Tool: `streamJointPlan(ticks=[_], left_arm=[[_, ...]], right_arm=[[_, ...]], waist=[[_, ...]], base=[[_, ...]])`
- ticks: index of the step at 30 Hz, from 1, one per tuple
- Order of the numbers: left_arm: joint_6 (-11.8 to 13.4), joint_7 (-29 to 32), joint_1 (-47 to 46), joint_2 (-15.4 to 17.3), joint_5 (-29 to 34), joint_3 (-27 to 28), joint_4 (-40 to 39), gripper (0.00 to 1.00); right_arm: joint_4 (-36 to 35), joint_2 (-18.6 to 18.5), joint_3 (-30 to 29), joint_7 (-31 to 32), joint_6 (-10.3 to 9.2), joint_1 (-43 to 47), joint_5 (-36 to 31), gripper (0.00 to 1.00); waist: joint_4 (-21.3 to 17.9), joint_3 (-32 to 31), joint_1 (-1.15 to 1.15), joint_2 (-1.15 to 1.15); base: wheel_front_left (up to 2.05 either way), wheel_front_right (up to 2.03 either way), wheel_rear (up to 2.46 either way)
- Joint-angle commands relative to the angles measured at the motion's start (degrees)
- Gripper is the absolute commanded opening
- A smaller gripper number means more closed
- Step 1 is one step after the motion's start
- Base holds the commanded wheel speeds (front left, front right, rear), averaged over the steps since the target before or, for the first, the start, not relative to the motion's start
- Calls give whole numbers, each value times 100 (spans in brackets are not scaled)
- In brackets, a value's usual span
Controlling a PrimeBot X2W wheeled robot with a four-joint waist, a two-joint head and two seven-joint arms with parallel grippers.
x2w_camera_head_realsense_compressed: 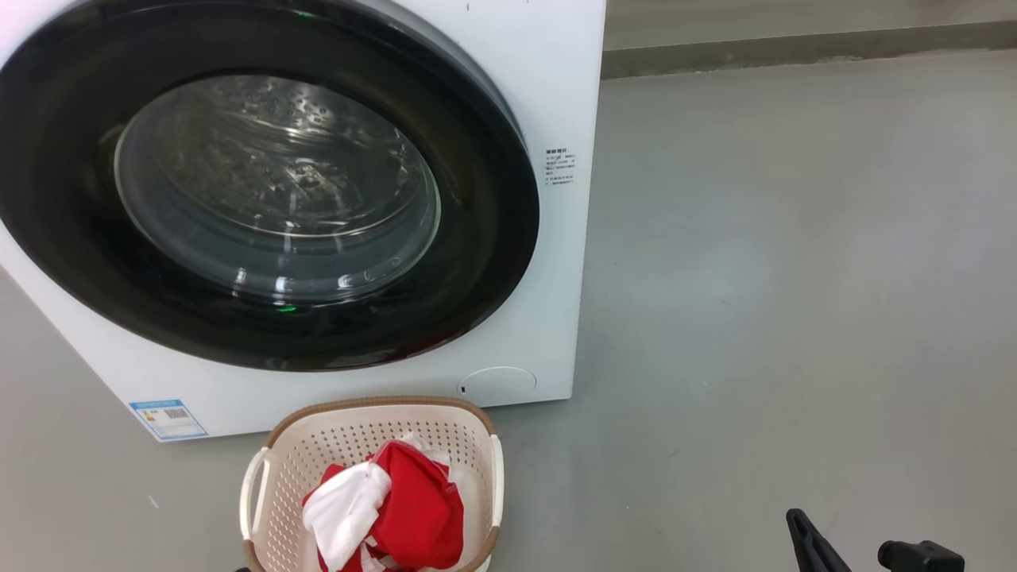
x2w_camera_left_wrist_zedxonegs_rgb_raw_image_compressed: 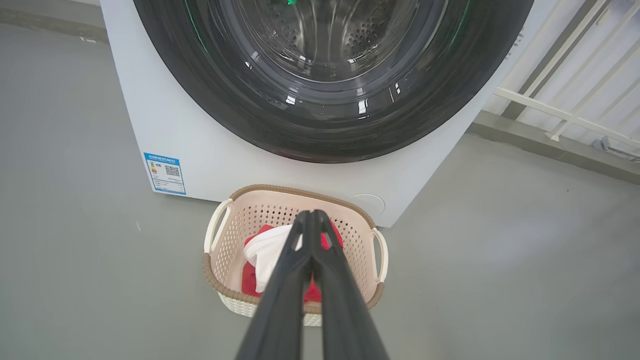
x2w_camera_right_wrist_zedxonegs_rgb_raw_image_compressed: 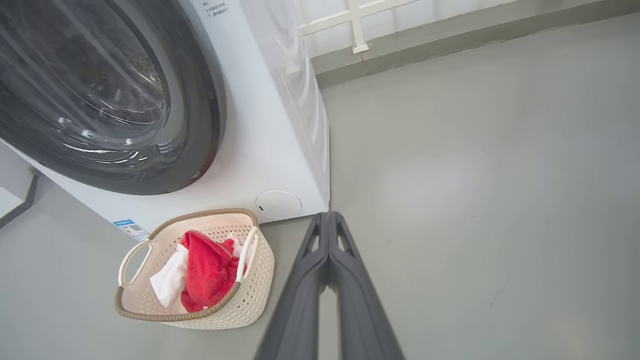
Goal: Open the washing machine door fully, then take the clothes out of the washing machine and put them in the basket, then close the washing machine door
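- Washing machine door (x2w_camera_head_realsense_compressed: 262, 187): lies shut against the front of the washing machine (x2w_camera_head_realsense_compressed: 548, 95). Wide black rim, bulging clear glass; the perforated steel drum (x2w_camera_left_wrist_zedxonegs_rgb_raw_image_compressed: 320, 35) shows through it.
- Machine front: blue label sticker (x2w_camera_head_realsense_compressed: 168, 419) at the lower left corner, small round flap (x2w_camera_head_realsense_compressed: 498, 385) at the lower right.
- Basket (x2w_camera_head_realsense_compressed: 349, 437): upright on the grey floor (x2w_camera_head_realsense_compressed: 794, 278), just in front of the machine and below the door, with its far rim near the round flap. I cannot tell whether it touches the machine.
- Clothes (x2w_camera_head_realsense_compressed: 405, 508): heaped inside the basket. A bright red garment lies bunched with a plain white piece on its left side. The heap sits below the brown rim in the right wrist view.
- Left gripper (x2w_camera_left_wrist_zedxonegs_rgb_raw_image_compressed: 312, 214): clenched, the two dark fingers (x2w_camera_left_wrist_zedxonegs_rgb_raw_image_compressed: 285, 300) pressed together along their length, nothing between them. In the left wrist view the tips line up over the basket, in front of the clothes. No contact with cloth or basket is visible.
- Right gripper (x2w_camera_right_wrist_zedxonegs_rgb_raw_image_compressed: 328, 215): clenched as well, fingers (x2w_camera_right_wrist_zedxonegs_rgb_raw_image_compressed: 350, 300) together and holding nothing. It points over bare floor to the right of the basket, tips toward the machine's front right corner, apart from both.
- Head view: dark parts of the right gripper sit at the lower right corner, well apart from the basket.
- Background: white railing (x2w_camera_left_wrist_zedxonegs_rgb_raw_image_compressed: 565, 115) beyond the machine.
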Motion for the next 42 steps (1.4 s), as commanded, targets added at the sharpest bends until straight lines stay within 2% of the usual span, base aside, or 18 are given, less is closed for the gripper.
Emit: streamJointPlan(ticks=[1, 42], left_arm=[[-3, 24, -119, 55, -138, 37, -137, 0], [-14, 698, -602, 40, -2657, 88, -278, 0]], right_arm=[[-155, -35, -47, 25, -1, -153, 152, 0], [-460, 23, -351, 713, -3, -557, 2466, 0]], waist=[[3, 4, 0, 0], [113, 52, -1, 0]], base=[[0, 0, 0], [0, 0, 0]])
